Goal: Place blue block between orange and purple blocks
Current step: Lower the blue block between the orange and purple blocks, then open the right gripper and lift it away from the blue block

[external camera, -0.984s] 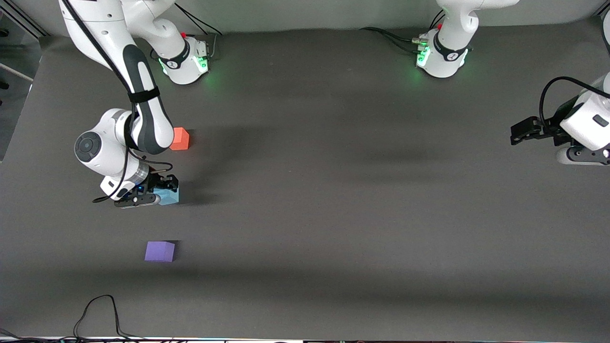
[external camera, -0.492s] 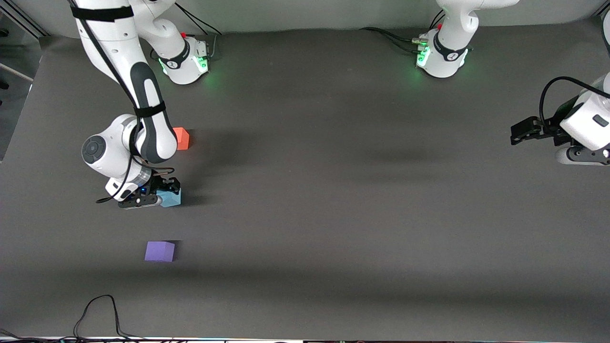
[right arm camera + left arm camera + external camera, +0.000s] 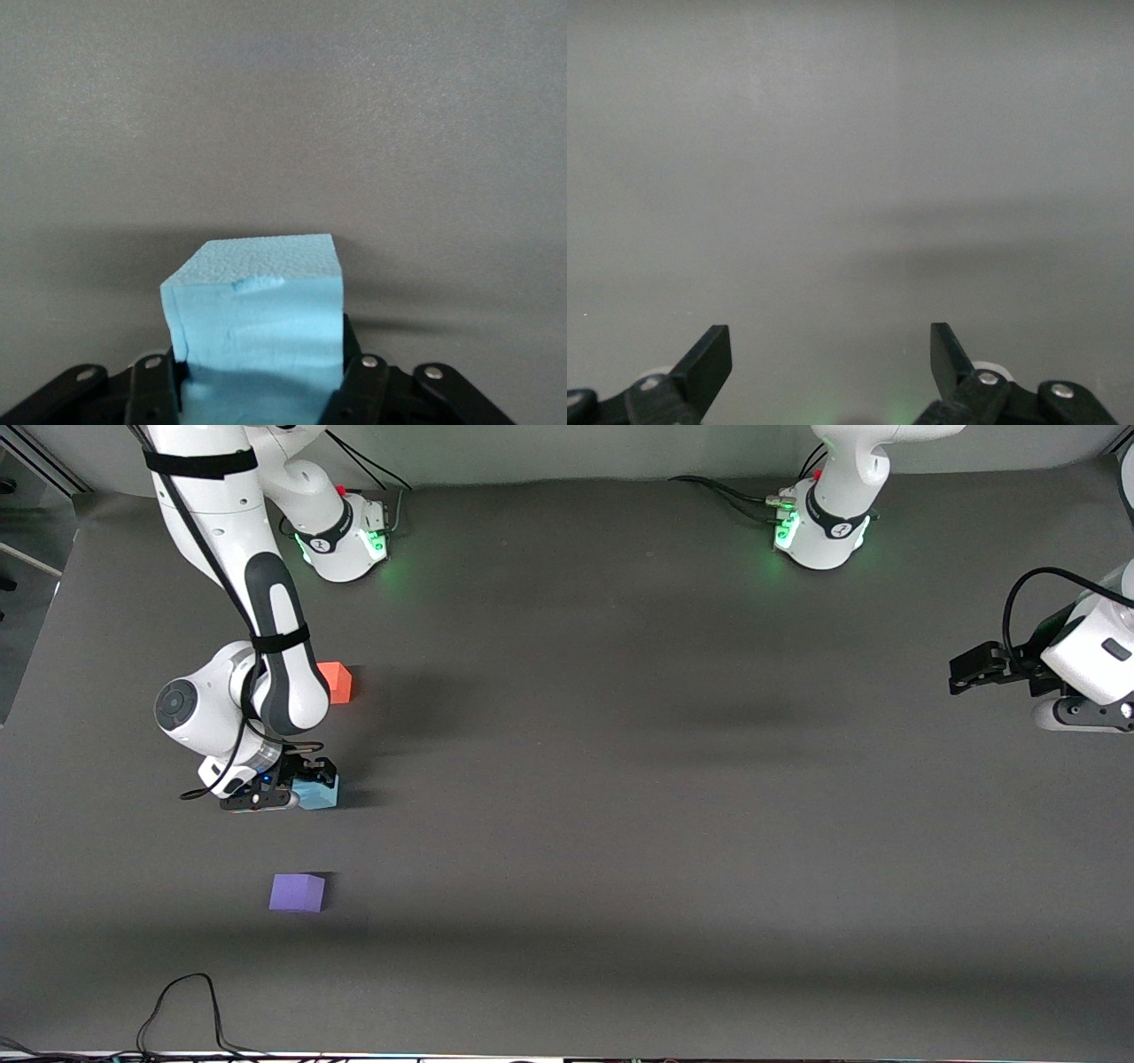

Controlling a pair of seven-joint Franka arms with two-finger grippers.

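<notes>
Clamping: right gripper (image 3: 297, 784) pinches blue block (image 3: 317, 791) at the table | spot: between orange block (image 3: 337, 683) and purple block (image 3: 297, 892) | risk: releasing crooked tips it | left gripper (image 3: 961, 672) waits, jaws apart

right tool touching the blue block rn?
Touching. The right wrist view shows the right tool with a finger pressed on each side of the blue block, no gap visible; the front view agrees.
</notes>
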